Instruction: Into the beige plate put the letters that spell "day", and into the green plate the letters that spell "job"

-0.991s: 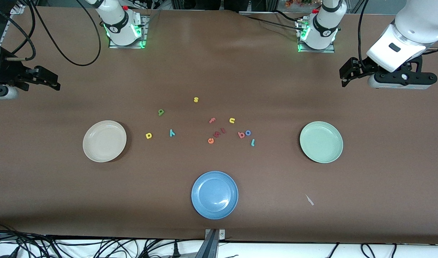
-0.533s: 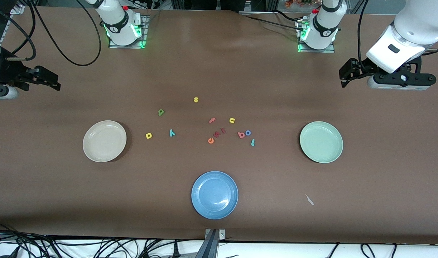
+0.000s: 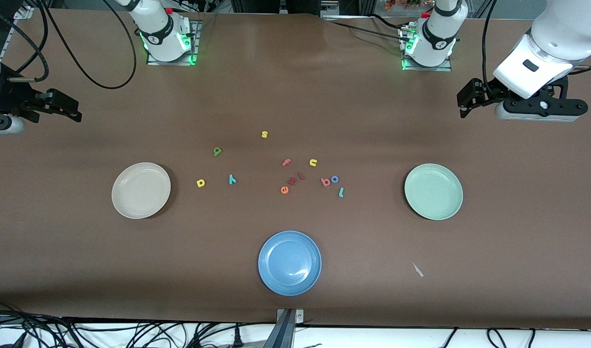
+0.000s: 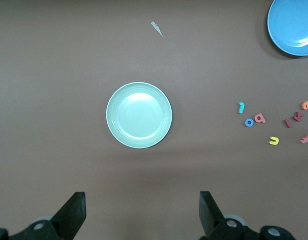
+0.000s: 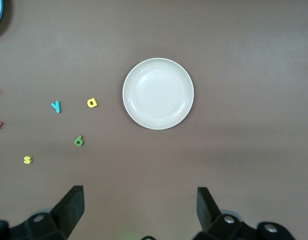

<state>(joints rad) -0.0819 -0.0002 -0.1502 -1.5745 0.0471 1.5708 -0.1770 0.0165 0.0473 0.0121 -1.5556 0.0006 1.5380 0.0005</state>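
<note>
My left gripper and right gripper, both open, wait; b and o lie close together near frame centre, risking a double pick.

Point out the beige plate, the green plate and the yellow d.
beige plate (image 3: 120, 203): front view, rim nearest the camera.
green plate (image 3: 413, 203): front view, rim.
yellow d (image 3: 200, 182): front view, its middle.

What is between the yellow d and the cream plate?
Nothing: only bare brown table lies between the yellow d and the beige plate, shown in the front view.
</note>
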